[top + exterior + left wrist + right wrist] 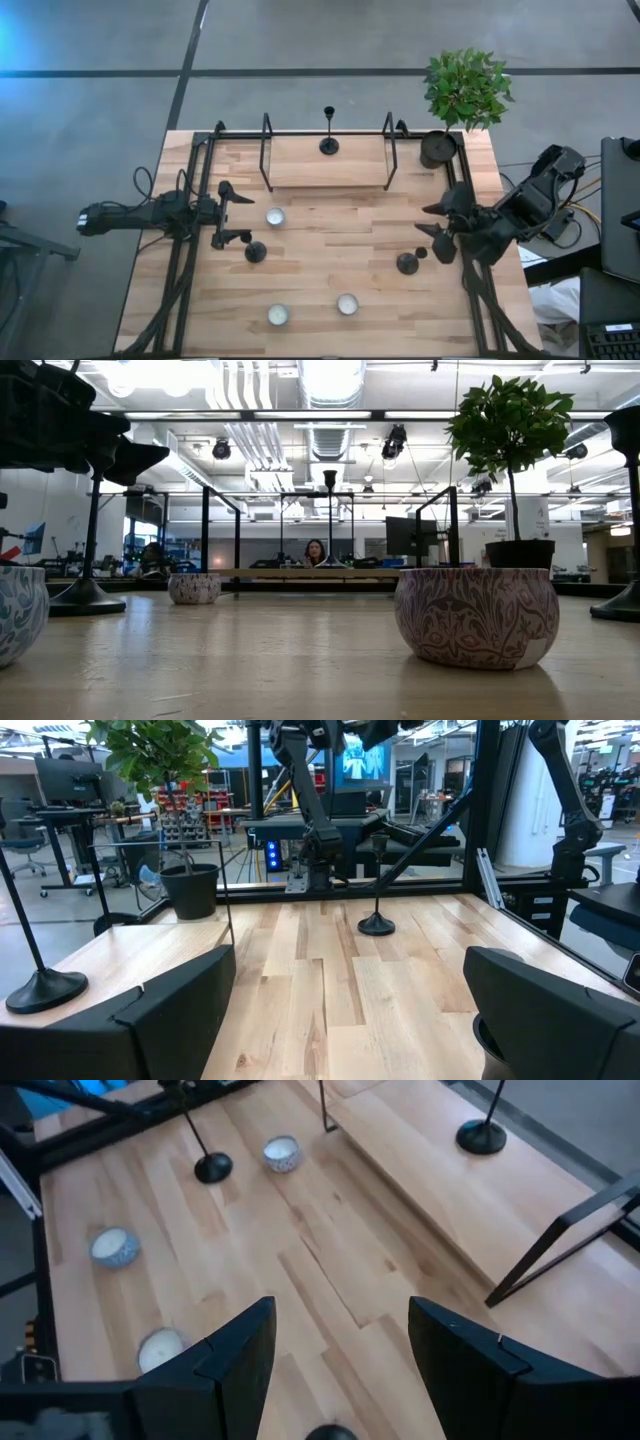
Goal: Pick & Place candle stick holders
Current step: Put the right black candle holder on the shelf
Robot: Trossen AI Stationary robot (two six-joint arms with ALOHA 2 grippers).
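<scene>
Grey concrete floor (100, 110) — bright ceiling lights (330, 375)

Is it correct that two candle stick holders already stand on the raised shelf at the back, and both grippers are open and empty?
Not quite. The high view shows only one candle stick holder on the raised shelf; the other two stand on the table. The left gripper and right gripper are indeed open and empty.

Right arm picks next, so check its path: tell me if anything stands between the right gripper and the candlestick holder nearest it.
Nothing visible does. The open right gripper hangs beside the nearest candlestick holder, with only bare table between them. The closest candle bowl sits off to the side, out of that path.
</scene>
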